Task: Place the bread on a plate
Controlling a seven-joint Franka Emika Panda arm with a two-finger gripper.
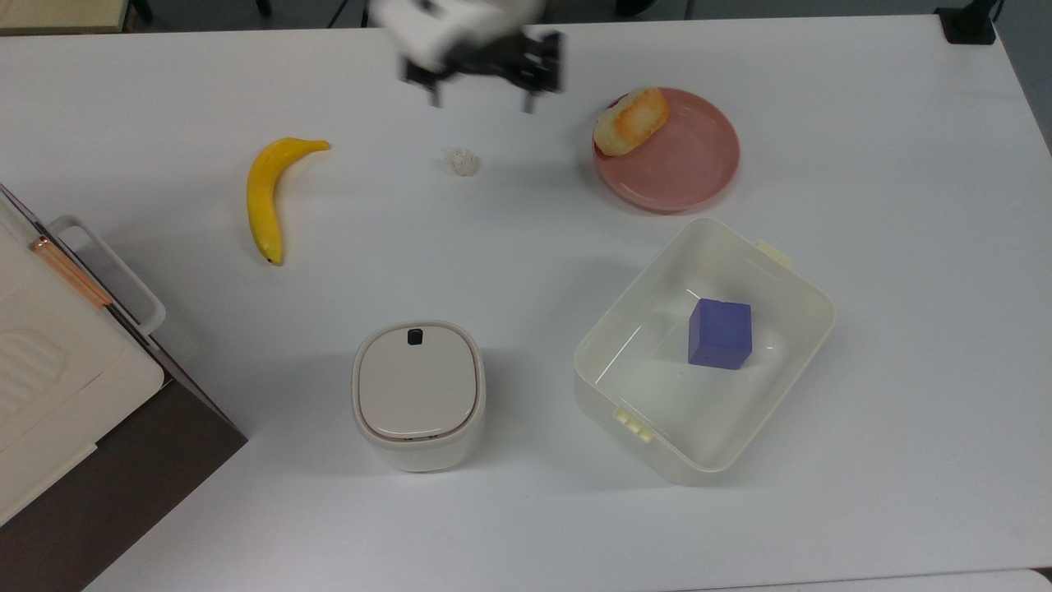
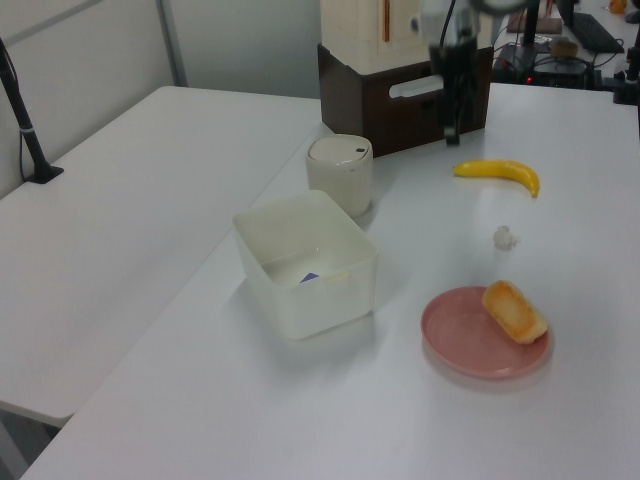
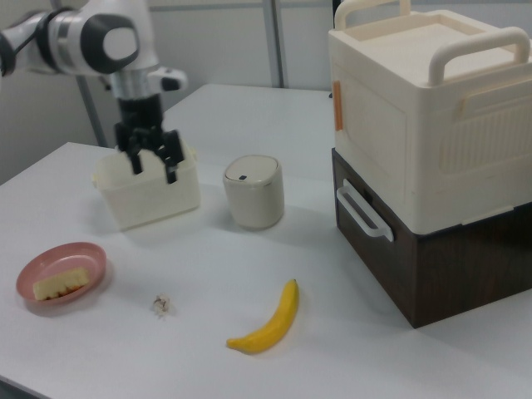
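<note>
The bread (image 1: 631, 122), a small oblong bun with orange-brown patches, lies on the pink plate (image 1: 694, 168) at its rim on the top view's left. The left view shows the bread (image 2: 514, 311) at the far-right edge of the plate (image 2: 462, 345). The right view has the bread (image 3: 60, 284) in the plate (image 3: 85, 254) at the lower left. My gripper (image 1: 481, 100) hangs open and empty above the table, well off to the top view's left of the plate, near the white lump. It also appears in the left view (image 2: 453, 132) and the right view (image 3: 153, 166).
A tiny white lump (image 1: 463, 161) and a banana (image 1: 267, 193) lie to the top view's left of the plate. A cream tub (image 1: 789, 279) holds a purple cube (image 1: 720, 332). A lidded cream bin (image 1: 418, 393) and a cream box on a dark base (image 1: 57, 395) stand nearer the front.
</note>
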